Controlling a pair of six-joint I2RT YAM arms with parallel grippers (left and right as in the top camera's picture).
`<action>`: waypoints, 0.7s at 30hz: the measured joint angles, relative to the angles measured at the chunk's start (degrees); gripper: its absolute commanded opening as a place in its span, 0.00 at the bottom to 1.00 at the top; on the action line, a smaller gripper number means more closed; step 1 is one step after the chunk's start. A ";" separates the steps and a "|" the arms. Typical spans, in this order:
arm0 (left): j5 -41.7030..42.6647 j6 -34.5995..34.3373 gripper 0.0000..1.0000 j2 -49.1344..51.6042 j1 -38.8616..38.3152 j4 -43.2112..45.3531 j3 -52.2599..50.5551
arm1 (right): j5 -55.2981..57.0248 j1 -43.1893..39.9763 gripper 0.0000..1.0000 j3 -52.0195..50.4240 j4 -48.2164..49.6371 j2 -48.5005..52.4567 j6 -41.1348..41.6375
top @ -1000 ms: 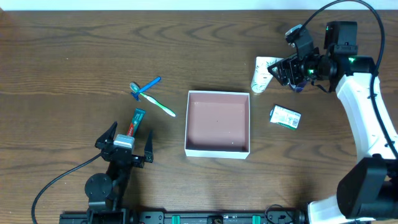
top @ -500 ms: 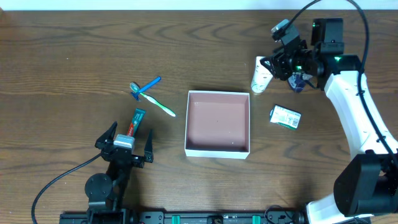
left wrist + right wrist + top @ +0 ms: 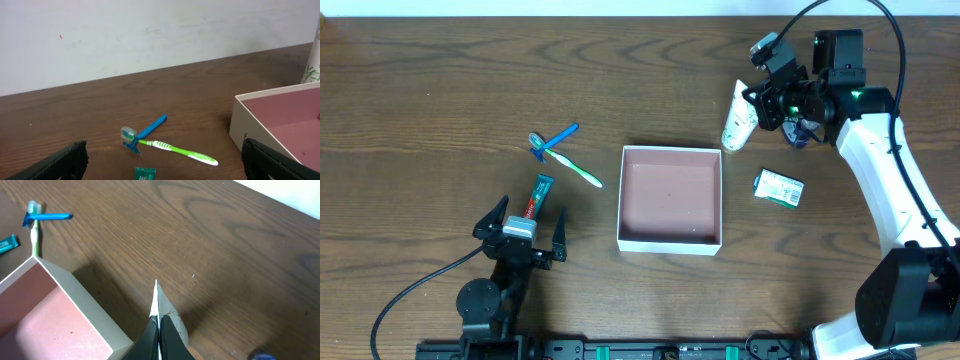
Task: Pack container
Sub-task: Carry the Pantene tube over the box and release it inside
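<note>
The container (image 3: 670, 149), a square white-walled box with a pinkish floor, sits mid-table and holds nothing; its wall (image 3: 240, 120) shows in the left wrist view and its corner (image 3: 85, 300) in the right. A white tube (image 3: 739, 118) stands just beyond its far right corner. My right gripper (image 3: 761, 101) is shut on the tube's flat crimped end (image 3: 156, 296), fingertips pressed together (image 3: 159, 330). My left gripper (image 3: 528, 215) stands wide open near the front left, over the tail of a red-green toothpaste tube (image 3: 537, 195). Nothing lies between its fingers (image 3: 165, 162).
A green toothbrush (image 3: 575, 167) and a blue razor (image 3: 555, 137) cross each other left of the container. A small green-white packet (image 3: 779, 187) lies to its right. A small blue item (image 3: 800, 135) sits under the right arm.
My right gripper has moved left and away from me to the white tube and shut on its crimped end. The left arm has not moved.
</note>
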 measured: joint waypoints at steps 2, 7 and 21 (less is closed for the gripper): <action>0.00 0.00 0.98 0.00 0.02 0.00 0.00 | 1.60 0.02 0.01 0.50 -0.96 -0.15 1.01; -0.02 0.00 0.98 0.00 0.00 -0.02 0.00 | 9.92 -0.04 0.01 3.65 -8.76 -1.46 4.94; 0.00 0.02 0.98 0.00 0.02 -0.02 0.00 | 19.28 4.02 0.01 20.31 -26.93 -14.05 22.43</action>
